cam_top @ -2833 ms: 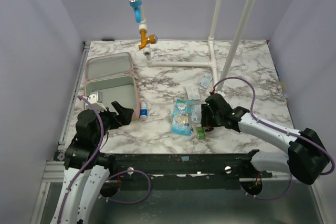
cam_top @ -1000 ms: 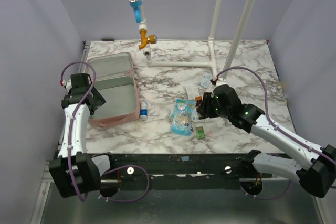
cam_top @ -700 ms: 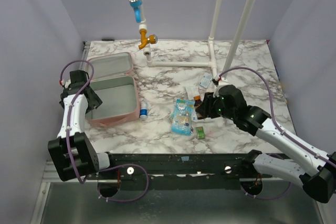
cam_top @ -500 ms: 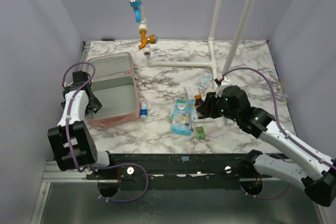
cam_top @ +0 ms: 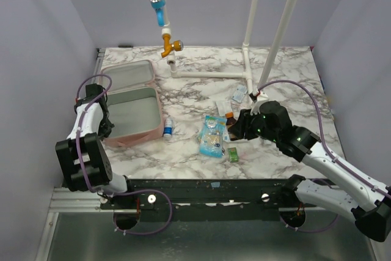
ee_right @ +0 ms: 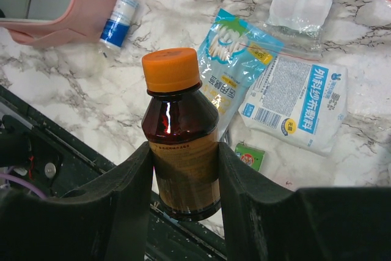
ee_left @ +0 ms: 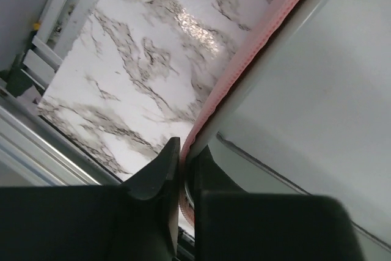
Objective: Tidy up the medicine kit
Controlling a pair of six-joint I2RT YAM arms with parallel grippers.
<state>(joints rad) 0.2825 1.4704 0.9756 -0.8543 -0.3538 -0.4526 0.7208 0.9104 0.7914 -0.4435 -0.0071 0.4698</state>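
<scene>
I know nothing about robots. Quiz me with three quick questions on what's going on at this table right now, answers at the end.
1. True or false: the medicine kit lies zipped shut on the table.
2. What is the right gripper holding?
A. a brown bottle with an orange cap
B. a pair of scissors
C. a blue packet
3. Fill the gap: the left gripper is pinched on the kit's pink ____.

Key
1. False: it lies open, grey lining showing.
2. A.
3. rim.
</scene>
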